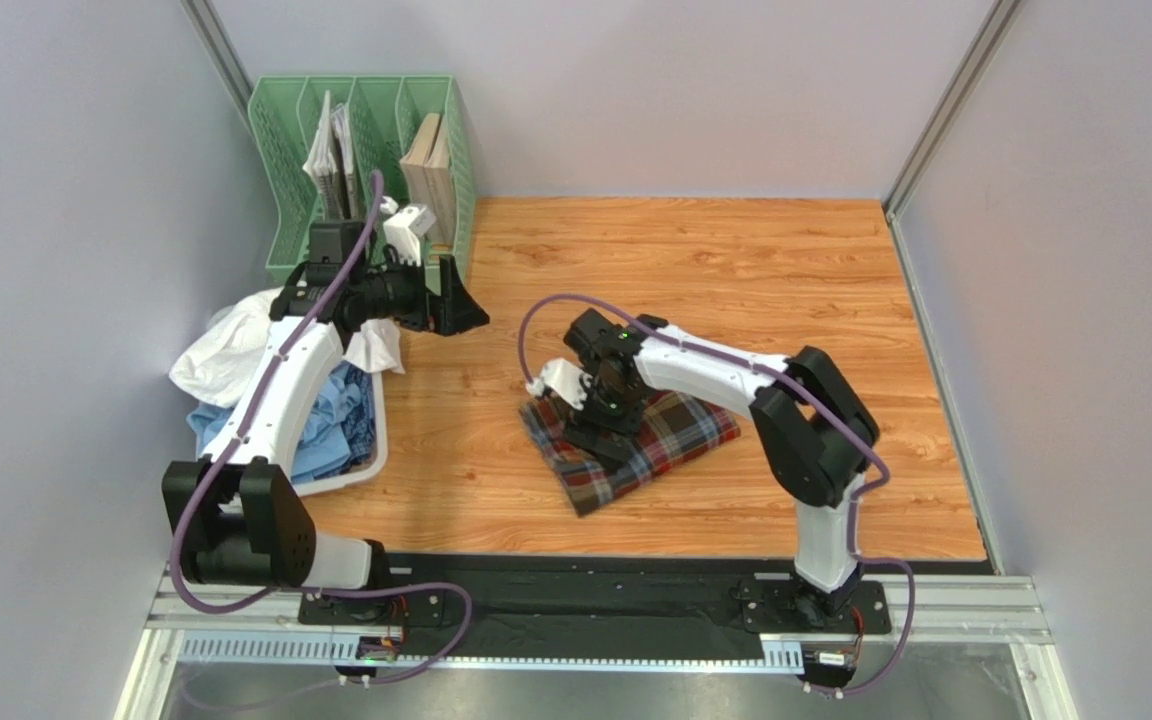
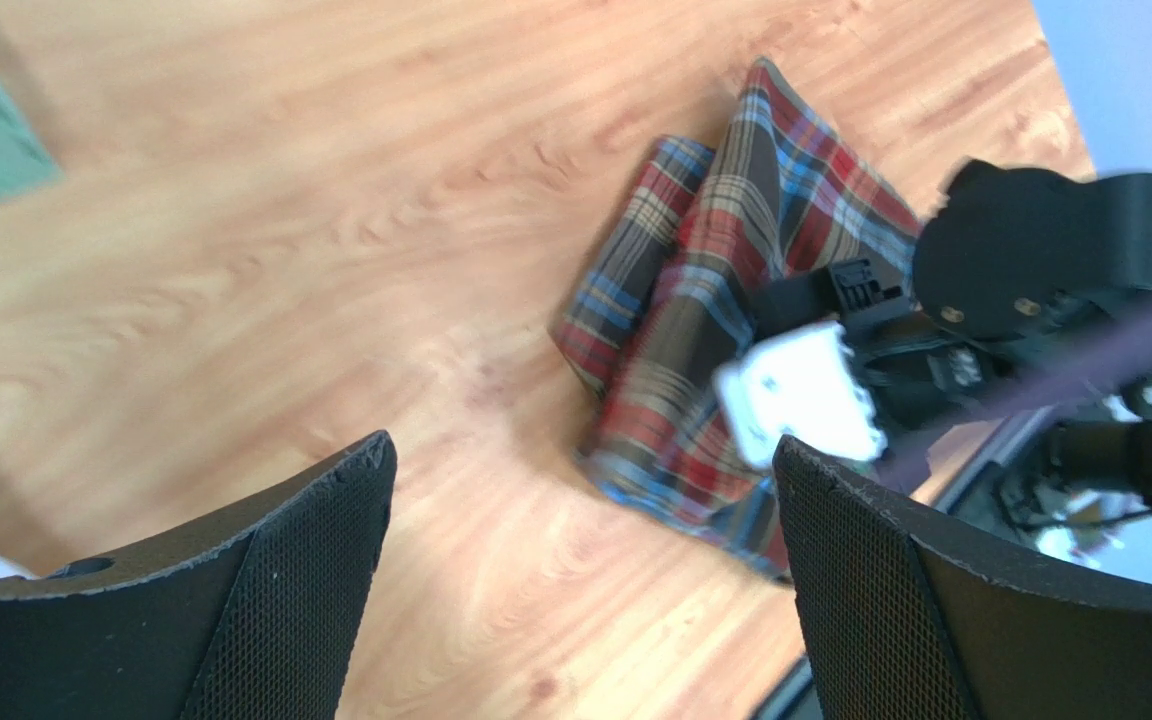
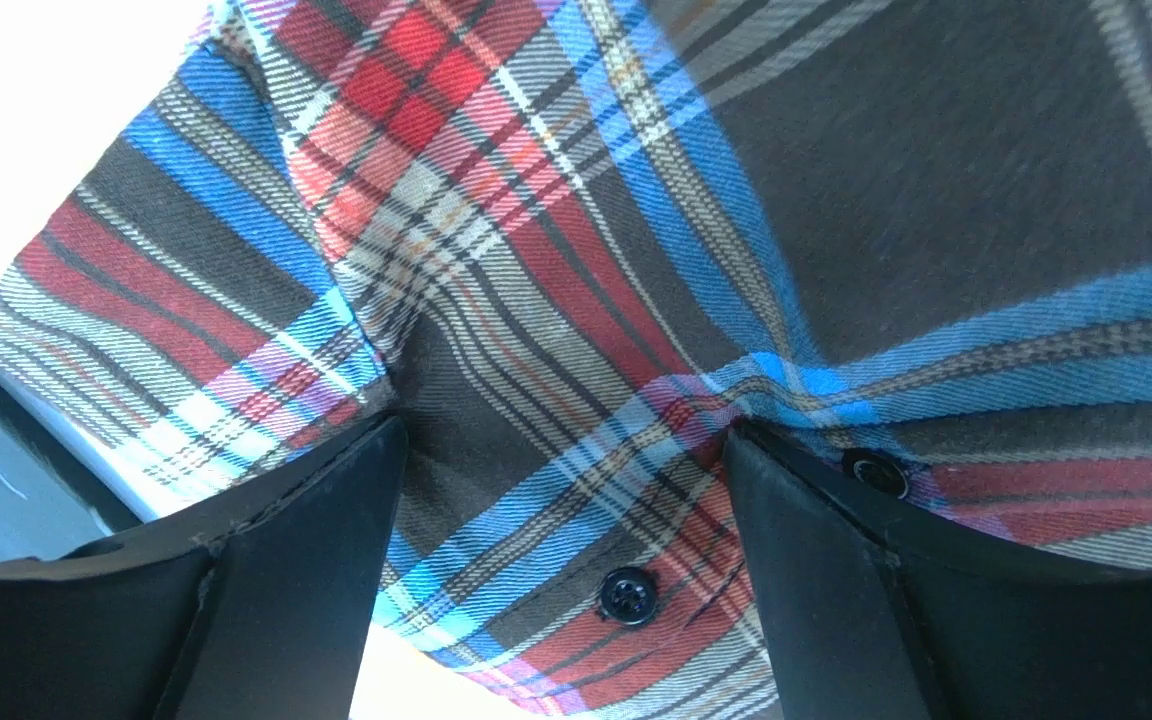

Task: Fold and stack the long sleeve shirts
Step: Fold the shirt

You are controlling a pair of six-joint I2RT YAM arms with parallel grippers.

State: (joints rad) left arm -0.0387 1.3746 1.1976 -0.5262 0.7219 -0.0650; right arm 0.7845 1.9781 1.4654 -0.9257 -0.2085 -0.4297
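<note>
So the tartan shirt (image 1: 665, 435) is lying folded into a chunky rectangle on the wooden tabletop (image 1: 778, 270), roughly in the middle and a bit toward the near edge, sitting at an angle to the edge. The right claw (image 1: 605, 425) is down right on top of it at its left part. From the right wrist camera, the right claw (image 3: 560, 450) has its fingers (image 3: 312, 570) spread wide with plaid cloth filling the view between and behind them. Nothing looks pinched, so it's open and not holding the shirt. You can see a couple of dark buttons (image 3: 627, 594) along the placket there too. The left claw (image 1: 455, 300) is up in the air off to the left, well apart from the shirt and near the green file rack (image 1: 289, 143) in the back corner. In its own wrist view the left claw (image 2: 582, 465) is wide open with nothing between the fingers, just bare wood, and the tartan bundle (image 2: 702, 300) sits farther off with the right arm over it. On the left edge there's a white bin (image 1: 364, 468) with a white shirt (image 1: 229, 353) and a light blue shirt (image 1: 339, 420) heaped loosely in it, unfolded, and the left arm passes over that pile.
</note>
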